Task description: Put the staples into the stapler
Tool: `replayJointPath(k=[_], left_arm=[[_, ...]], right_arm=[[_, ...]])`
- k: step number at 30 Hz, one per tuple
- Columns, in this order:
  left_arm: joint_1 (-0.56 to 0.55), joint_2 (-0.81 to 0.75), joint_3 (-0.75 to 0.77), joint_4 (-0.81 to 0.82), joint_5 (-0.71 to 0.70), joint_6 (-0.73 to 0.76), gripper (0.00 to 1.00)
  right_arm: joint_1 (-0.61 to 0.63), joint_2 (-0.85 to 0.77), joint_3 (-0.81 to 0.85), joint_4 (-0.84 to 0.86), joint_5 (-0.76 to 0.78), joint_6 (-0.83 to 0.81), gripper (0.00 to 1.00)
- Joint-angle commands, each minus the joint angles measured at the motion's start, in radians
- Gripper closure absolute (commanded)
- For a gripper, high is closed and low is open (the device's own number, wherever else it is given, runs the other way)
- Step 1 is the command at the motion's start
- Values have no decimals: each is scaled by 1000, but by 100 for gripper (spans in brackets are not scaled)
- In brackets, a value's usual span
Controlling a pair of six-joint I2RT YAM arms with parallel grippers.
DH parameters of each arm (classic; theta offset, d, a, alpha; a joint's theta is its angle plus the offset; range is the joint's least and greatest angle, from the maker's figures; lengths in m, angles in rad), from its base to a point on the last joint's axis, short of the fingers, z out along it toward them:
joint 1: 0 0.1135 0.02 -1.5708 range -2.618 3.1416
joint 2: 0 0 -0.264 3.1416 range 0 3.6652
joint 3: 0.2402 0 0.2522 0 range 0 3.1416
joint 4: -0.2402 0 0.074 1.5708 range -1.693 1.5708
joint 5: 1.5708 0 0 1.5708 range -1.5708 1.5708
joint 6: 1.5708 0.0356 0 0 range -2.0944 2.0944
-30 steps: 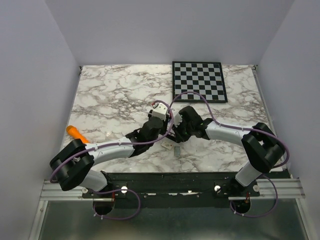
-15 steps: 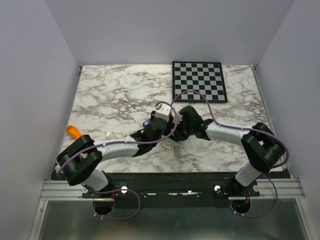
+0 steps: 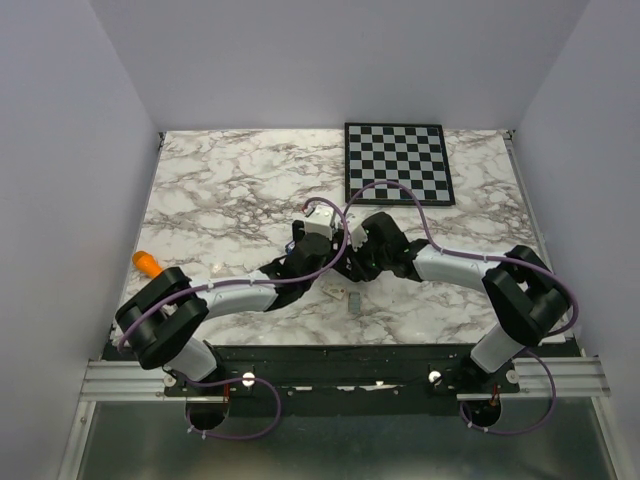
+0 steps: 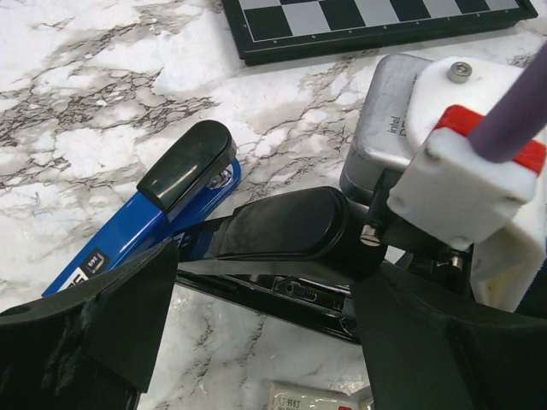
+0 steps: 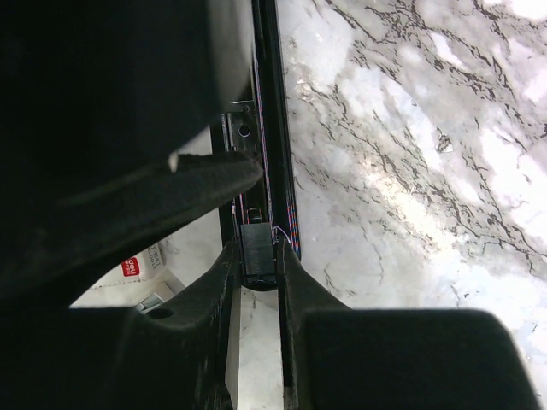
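A black stapler [image 4: 282,224] lies swung open at mid-table, its magazine rail [image 4: 295,301] bare below the lid. A blue stapler [image 4: 145,224] lies beside it on the left. My right gripper [image 5: 259,266] is shut on the end of the black stapler's rail [image 5: 258,254]; in the top view the right gripper [image 3: 352,262] is at the centre. My left gripper [image 4: 265,359] is open, its fingers [image 4: 94,325] spread wide just near of the rail, holding nothing. The staples [image 3: 353,298], a tiny grey block, lie on the table near of both grippers.
A tiny white box [image 4: 312,397] with red print lies near the rail, also in the right wrist view [image 5: 141,263]. A chessboard [image 3: 397,162] sits at the back right. An orange object [image 3: 147,262] lies at the left edge.
The left arm's elbow swung right and its wrist shifted slightly over the staplers. The right arm stays on the black stapler.
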Motion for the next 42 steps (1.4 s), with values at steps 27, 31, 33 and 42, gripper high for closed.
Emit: replayJointPath(k=[27,31,33,42], left_arm=[[55,-38,-16,-68,653,242,1],[101,-63,-19,-71,747,325,1],[131,-66,-11,-70,823,351,1],[167,-21,73,-221,984,516,1]], right_arm=[[-22,-34,24,67,-140,3,82],[-35,-28,35,31,-168,-8,82],[-40,-25,41,26,-168,-17,82],[-51,3,77,-6,-172,-95,83]])
